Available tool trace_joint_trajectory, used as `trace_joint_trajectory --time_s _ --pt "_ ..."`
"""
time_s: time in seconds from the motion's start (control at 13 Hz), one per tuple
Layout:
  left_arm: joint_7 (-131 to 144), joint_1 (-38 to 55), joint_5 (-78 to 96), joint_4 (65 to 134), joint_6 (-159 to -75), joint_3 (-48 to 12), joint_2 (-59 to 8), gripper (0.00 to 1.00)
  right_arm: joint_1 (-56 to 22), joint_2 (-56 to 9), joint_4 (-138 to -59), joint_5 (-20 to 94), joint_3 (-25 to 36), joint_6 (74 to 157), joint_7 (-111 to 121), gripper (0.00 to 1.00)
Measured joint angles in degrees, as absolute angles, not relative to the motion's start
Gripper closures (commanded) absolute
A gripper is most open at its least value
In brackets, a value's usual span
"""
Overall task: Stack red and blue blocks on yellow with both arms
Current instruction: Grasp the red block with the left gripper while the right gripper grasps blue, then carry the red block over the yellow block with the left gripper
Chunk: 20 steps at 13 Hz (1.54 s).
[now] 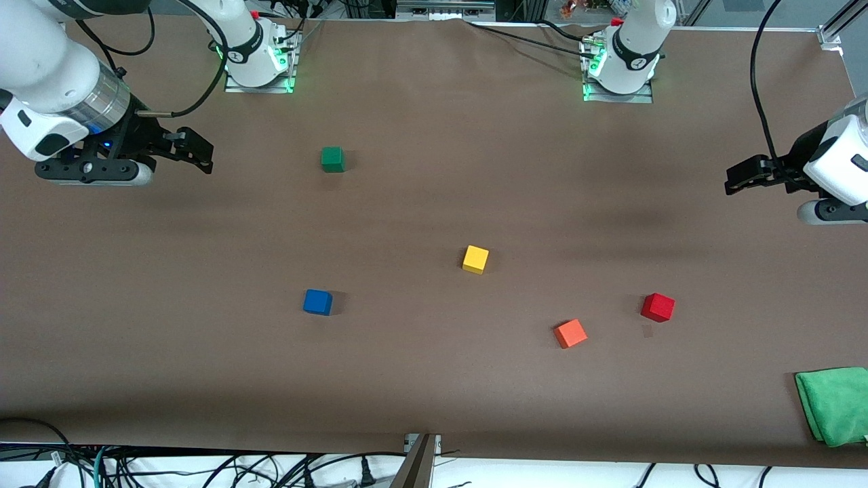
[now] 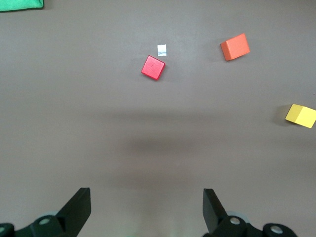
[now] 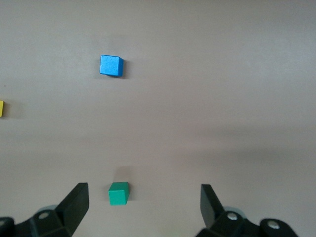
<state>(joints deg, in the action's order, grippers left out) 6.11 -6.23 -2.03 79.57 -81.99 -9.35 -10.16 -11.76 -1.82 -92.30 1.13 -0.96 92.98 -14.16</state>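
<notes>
On the brown table (image 1: 420, 379) five cubes lie well apart, none stacked. Near the middle sits the yellow cube (image 1: 475, 259). Toward the right arm's end, and nearer the front camera than the yellow one, is the blue cube (image 1: 317, 301). Toward the left arm's end is the red cube (image 1: 658, 307), with the orange cube (image 1: 570, 333) between it and the yellow cube and slightly nearer the camera. Just beside the red cube lies a small white scrap (image 2: 162, 50). Farther from the camera, toward the right arm's base, sits the green cube (image 1: 332, 159). At the table's corner on the left arm's end lies a folded green cloth (image 1: 835, 404).

Both arms wait up in the air. Over its own end of the table hangs the left gripper (image 2: 147, 210), its fingers spread wide and holding nothing. Over its own end of the table hangs the right gripper (image 3: 144, 207), fingers likewise spread and empty, with the green cube below it.
</notes>
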Motion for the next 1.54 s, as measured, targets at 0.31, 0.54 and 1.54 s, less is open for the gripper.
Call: trace_joint_trajectory --time_s 0.31,0.54,1.54 --pt "6.1 -6.2 -2.0 79.6 -82.0 -9.4 -10.2 0.00 -11.7 -1.8 -92.0 1.1 -1.0 93.0 -14.2 0.00" --pt "6.1 -6.3 -2.0 79.6 -82.0 -9.2 -11.1 0.00 -11.7 -1.8 -91.4 0.6 -1.1 93.1 -14.2 0.00" --pt "1.6 -7.0 -6.5 88.8 -121.1 -8.9 -38.7 0.00 -18.8 -26.6 -94.3 0.8 -2.7 121.3 -23.6 0.00"
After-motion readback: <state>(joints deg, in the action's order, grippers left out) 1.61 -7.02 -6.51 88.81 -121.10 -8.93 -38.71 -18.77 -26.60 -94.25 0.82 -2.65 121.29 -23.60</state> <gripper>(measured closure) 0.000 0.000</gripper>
